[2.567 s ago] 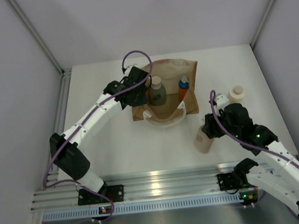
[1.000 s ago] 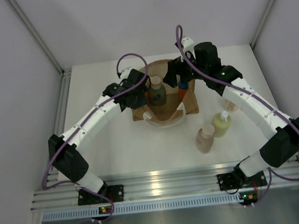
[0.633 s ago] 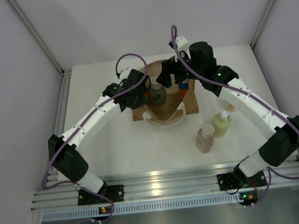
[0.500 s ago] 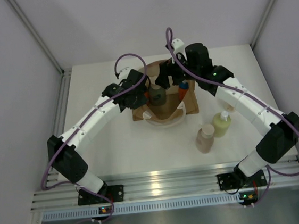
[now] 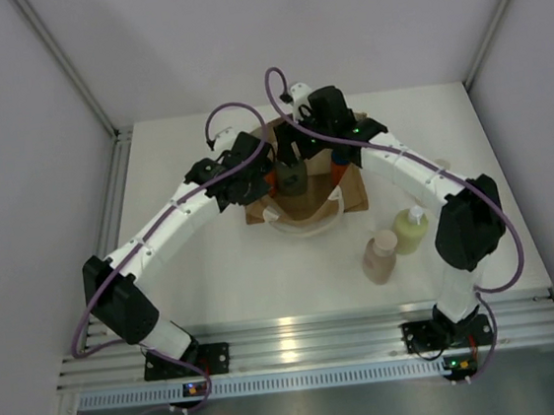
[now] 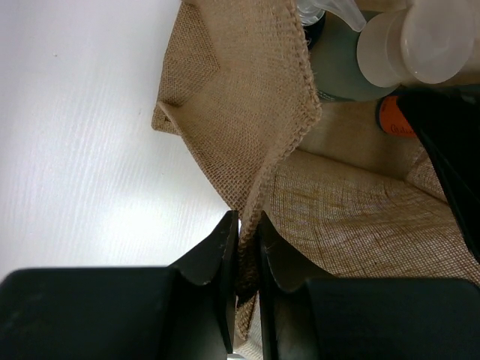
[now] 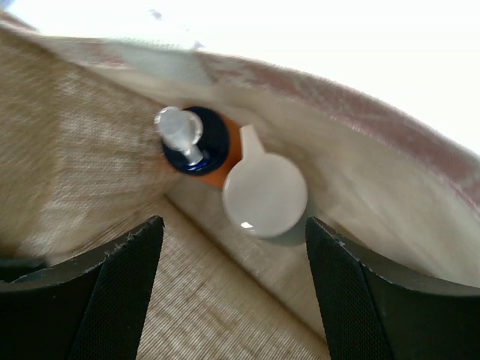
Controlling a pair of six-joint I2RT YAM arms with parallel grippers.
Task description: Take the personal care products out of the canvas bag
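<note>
The left gripper [image 6: 244,225] is clamping the rim of the limp canvas bag [image 6: 247,97] while the right gripper [image 7: 232,225], jaws spread, is hovering inside the bag over the dark green bottle [image 7: 265,195], probably light, rigid and slippery, best gripped just below its cap.

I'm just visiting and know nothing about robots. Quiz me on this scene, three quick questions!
1. True or false: the left gripper pinches the rim of the canvas bag.
2. The right gripper is: A) open above the dark green bottle; B) shut on it; C) shut on the bag.
3. Fill in: outside the bag, the pinkish-beige bottle stands beside a ___ bottle.
Key: 1 true; 2 A; 3 yellow-green bottle.
</note>
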